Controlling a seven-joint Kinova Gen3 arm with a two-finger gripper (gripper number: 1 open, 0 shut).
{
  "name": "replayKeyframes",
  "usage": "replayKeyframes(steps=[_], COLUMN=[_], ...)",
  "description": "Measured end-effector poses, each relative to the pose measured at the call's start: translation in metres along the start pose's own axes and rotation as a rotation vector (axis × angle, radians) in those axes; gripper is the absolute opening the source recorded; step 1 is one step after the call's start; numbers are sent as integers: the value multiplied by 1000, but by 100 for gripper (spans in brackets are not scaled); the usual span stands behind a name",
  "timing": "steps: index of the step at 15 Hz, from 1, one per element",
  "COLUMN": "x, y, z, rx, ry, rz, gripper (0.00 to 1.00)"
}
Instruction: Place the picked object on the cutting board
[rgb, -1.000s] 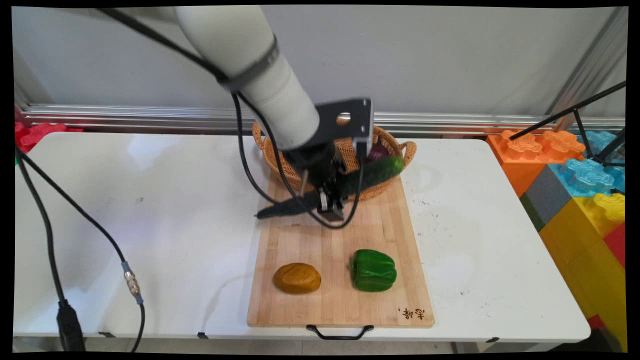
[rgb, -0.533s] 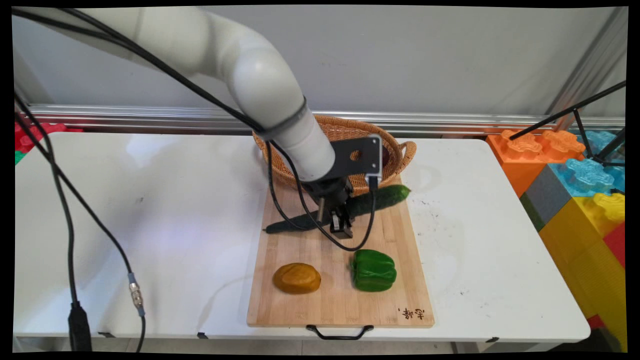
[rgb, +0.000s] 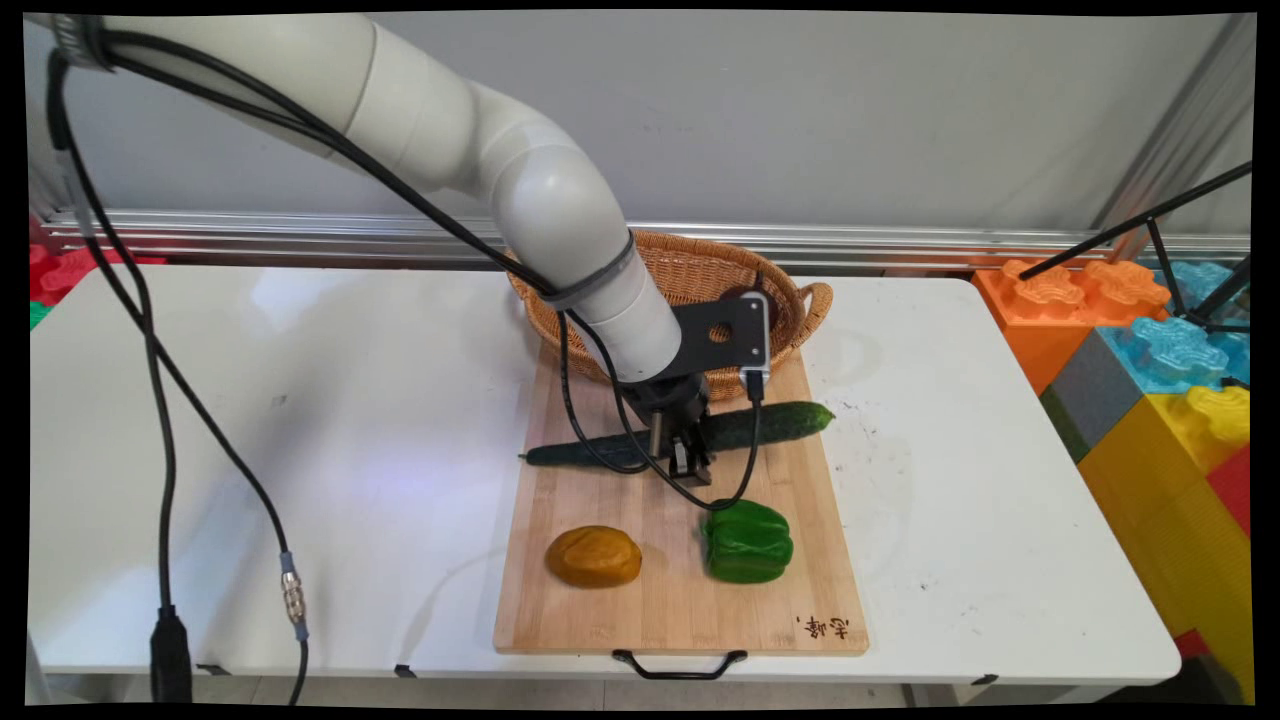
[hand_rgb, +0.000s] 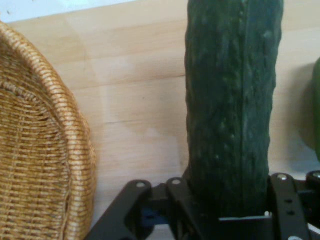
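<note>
The pincer (rgb: 689, 462) is clamped on the cucumber (rgb: 775, 424) mid-length, low over the board (rgb: 620, 490), near the basket (rgb: 690, 268). Gripped off-centre, the long cucumber could pivot, slip, or nudge the pepper (rgb: 747, 541).

A long dark green cucumber (rgb: 700, 437) lies across the rectangular wooden cutting board (rgb: 680, 600), near of the woven wicker basket (rgb: 690, 270). The orange-brown lump (rgb: 594, 556) sits left of the green bell pepper (rgb: 747, 541).

White counter (rgb: 300, 420), wooden cutting board (rgb: 610, 590) lying on it at mid-front, wicker basket (rgb: 690, 270) on the counter just behind the board, touching its far edge
</note>
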Motion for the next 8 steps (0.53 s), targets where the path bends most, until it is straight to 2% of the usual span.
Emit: replayKeyframes(steps=[4,8], x=[1,5], y=[-4,-10], z=[5,-8], rx=[-18,-43], ry=[2,2], rz=[-21,-46], gripper=[100,100])
